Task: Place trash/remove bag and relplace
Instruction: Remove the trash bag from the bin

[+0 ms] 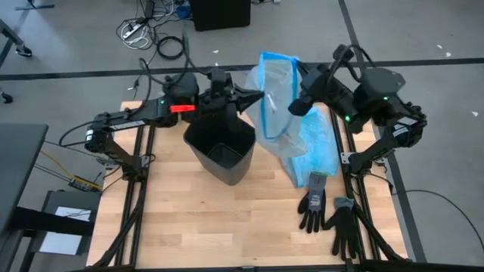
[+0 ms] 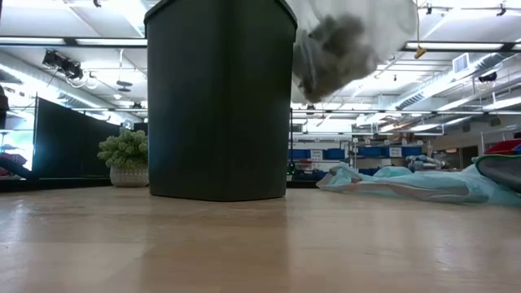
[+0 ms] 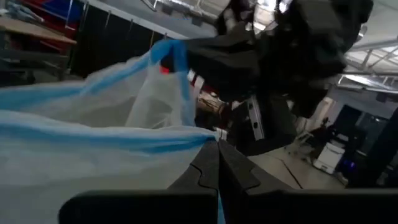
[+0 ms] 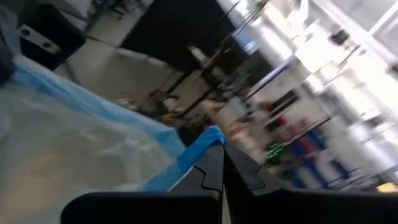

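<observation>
Left gripper point(image 1: 257, 95) sits above the far rim of the black bin point(image 1: 221, 149), jaws fully closed, pinching the blue-trimmed edge of a translucent plastic bag point(image 1: 276, 94). The bin stands upright mid-table; from above, no liner shows inside it.

The bag hangs in the air between the two grippers, just right of the bin, with its lower end well clear of the table. The low view shows a grey-white bulge point(image 2: 342, 45) beside the bin's top, apparently trash inside.

Right gripper point(image 1: 296, 106) is also clamped tight on the bag's blue hem, opposite side.

More light-blue plastic point(image 1: 316, 147) lies on the table right of the bin; black gloves point(image 1: 330, 213) sit nearer the front.

Judgement: old bag looks lifted out. Left: set it aside, fit a replacement liner.
</observation>
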{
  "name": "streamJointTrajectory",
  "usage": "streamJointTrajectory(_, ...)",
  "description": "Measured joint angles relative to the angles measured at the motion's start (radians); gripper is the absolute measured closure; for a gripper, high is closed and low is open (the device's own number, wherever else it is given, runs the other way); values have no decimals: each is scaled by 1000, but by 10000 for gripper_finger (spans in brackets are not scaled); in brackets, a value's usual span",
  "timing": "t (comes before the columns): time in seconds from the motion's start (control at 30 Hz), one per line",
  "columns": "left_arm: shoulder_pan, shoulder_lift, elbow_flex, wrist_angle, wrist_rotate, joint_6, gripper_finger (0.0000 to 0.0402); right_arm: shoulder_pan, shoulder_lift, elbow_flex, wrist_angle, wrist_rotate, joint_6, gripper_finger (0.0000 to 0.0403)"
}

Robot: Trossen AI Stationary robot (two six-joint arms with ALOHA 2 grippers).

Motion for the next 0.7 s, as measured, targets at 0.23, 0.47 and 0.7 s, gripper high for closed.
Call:
streamJointTrajectory(0.23,12,31,0,-3,6,-4,398,-81,-83,0,-421,-324,618,403)
streamJointTrajectory(0.47,38,102,1,-70,-3,-75,398,-188,-81,0,-700,-571,871,403)
streamJointTrajectory(0.7,46,223,0,-10,104,-157,398,-274,-73,-89,-725,-755,905,403)
